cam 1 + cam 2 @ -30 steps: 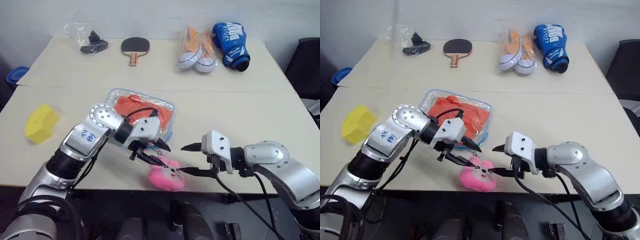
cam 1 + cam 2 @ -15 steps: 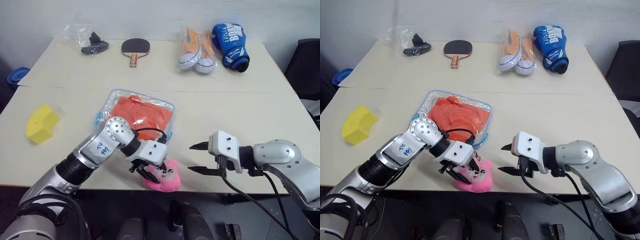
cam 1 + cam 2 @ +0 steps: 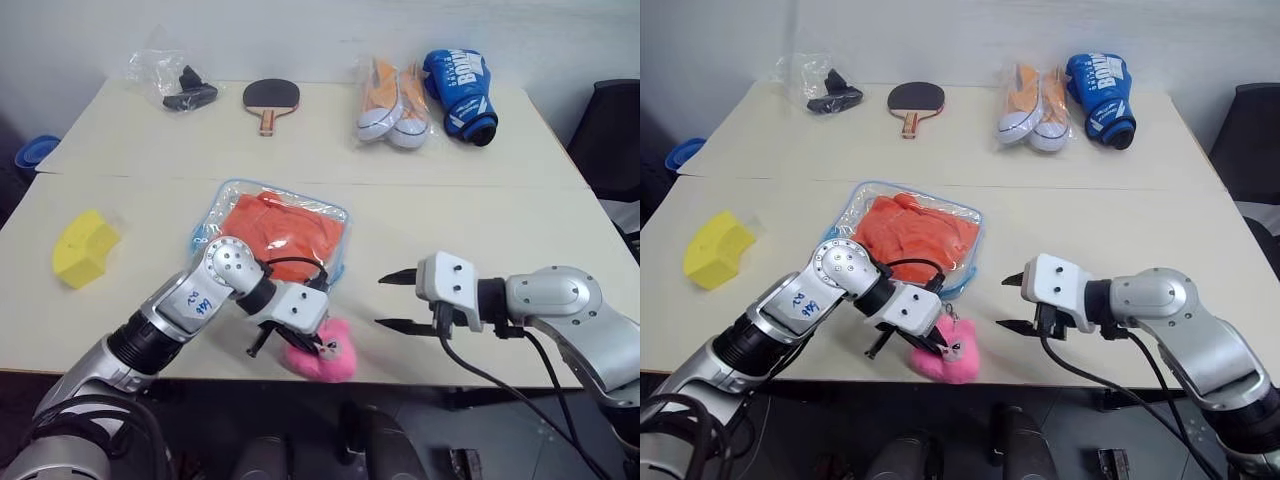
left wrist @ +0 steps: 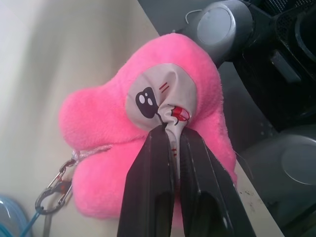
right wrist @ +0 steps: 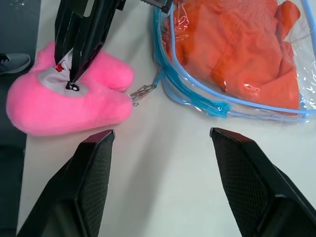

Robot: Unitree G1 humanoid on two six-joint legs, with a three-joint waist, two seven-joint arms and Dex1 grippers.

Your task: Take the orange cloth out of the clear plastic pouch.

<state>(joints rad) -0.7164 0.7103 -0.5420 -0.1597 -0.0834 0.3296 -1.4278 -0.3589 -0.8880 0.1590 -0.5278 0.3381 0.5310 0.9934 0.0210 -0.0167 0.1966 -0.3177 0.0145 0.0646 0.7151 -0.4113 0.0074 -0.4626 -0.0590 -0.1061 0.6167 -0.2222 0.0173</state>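
Looking down from the head view: a cream table (image 3: 480,230) holds the pouch (image 3: 270,232), a flat clear bag with blue edging and rounded corners, at about 10 o'clock from centre. The cloth (image 3: 283,226), wrinkled orange fabric, lies sealed inside it. A pink plush charm (image 3: 322,355) sits at the table's near edge, at the pouch's 5 o'clock. The left gripper (image 3: 318,345) is pressed together, pinching the charm's face patch. The right gripper (image 3: 392,300) hovers with fingers spread, the pouch at its 10 o'clock. The left arm is the nearer one to the pouch, whose long axis seems to run from 9 to 3 o'clock.

Left wrist view: two black fingers (image 4: 150,187) nip a fold of smooth grey printed fabric on the fuzzy pink charm; a metal clip (image 4: 48,195) and blue cord trail off it.

Right wrist view: the spread, ribbed black fingers (image 5: 91,182) frame bare table. A short chain (image 5: 143,92) links charm and pouch, so the charm is probably the zip pull; tugging it should open the pouch.
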